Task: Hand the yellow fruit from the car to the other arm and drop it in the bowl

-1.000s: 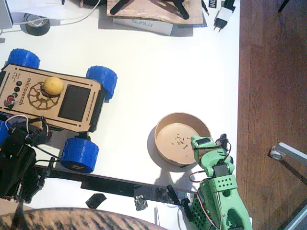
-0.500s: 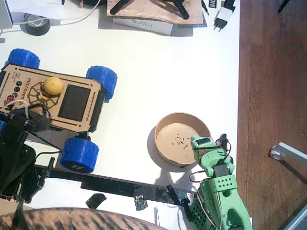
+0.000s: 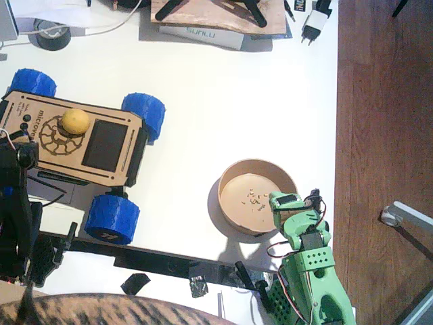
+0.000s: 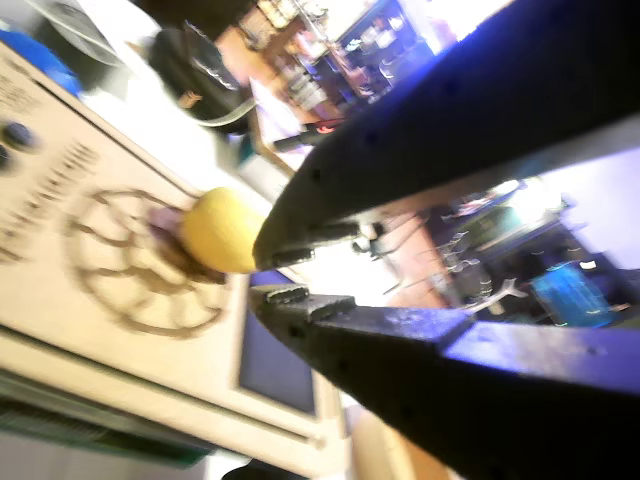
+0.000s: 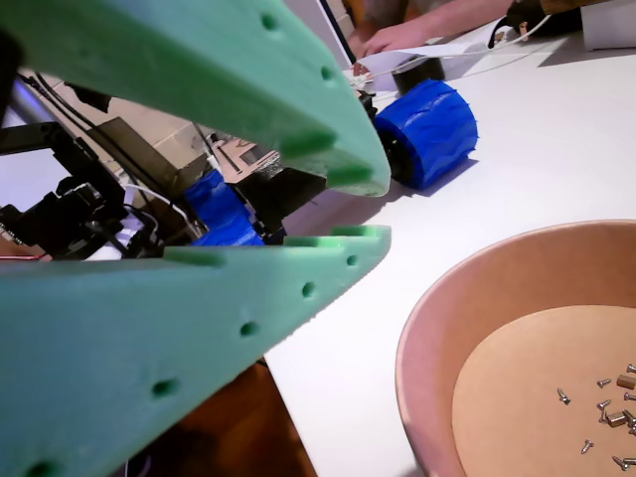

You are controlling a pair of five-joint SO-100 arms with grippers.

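Note:
The yellow fruit [image 3: 74, 120] lies on the wheel emblem of the plywood car [image 3: 101, 159] at the left. My black left gripper [image 3: 24, 153] hovers over the car's left end, a short way left of the fruit. In a wrist view its tips [image 4: 265, 275] stand almost together just short of the fruit [image 4: 220, 230], holding nothing. The green right gripper [image 3: 285, 200] rests over the near rim of the tan bowl [image 3: 227, 183]. Its tips [image 5: 383, 209] are nearly closed and empty beside the bowl [image 5: 447, 298].
The table's right edge runs down at about three quarters across, with wood floor beyond. A black bar [image 3: 155, 258] lies along the front. A SUNLU box [image 3: 203, 34], a board, a tape roll [image 3: 51, 34] and a plug [image 3: 314, 24] crowd the back. A person's hand [image 5: 397, 35] shows behind the car.
The black left arm has swung left and away from the front edge, from the car's near-left corner to its left end. The fruit, the car and the green arm have not moved.

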